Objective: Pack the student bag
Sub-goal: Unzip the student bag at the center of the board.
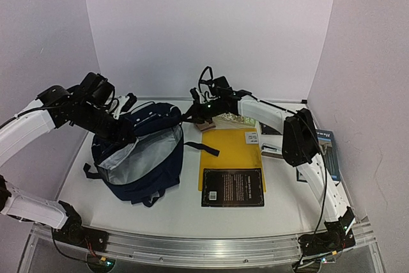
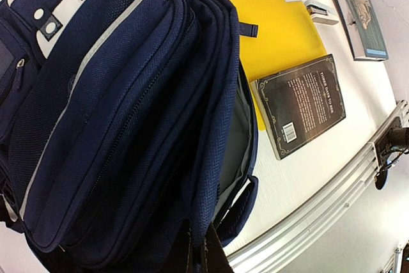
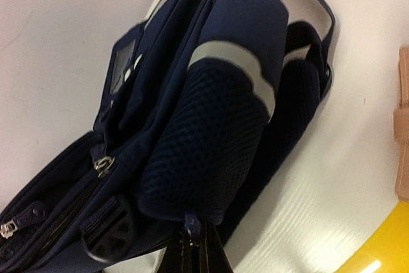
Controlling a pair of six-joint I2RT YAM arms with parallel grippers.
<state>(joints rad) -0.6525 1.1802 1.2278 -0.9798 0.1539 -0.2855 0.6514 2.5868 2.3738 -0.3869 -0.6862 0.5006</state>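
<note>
Shut tight, the left gripper (image 1: 124, 133) pinches the rim of the student bag (image 1: 153, 177) at ten o'clock; the right gripper (image 1: 188, 118) clamps its two o'clock edge. The mouth gapes between them, facing six; the black book (image 1: 232, 187) lies at four, nearer the right gripper.

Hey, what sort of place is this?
Likely a robot lab's enclosed test cell: blank white walls box in the table, two arms mount on an aluminium rail, student bag and black book laid out.

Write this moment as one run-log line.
bag: mouth open | left gripper: shut on bag | right gripper: shut on bag | black book: not packed
</note>
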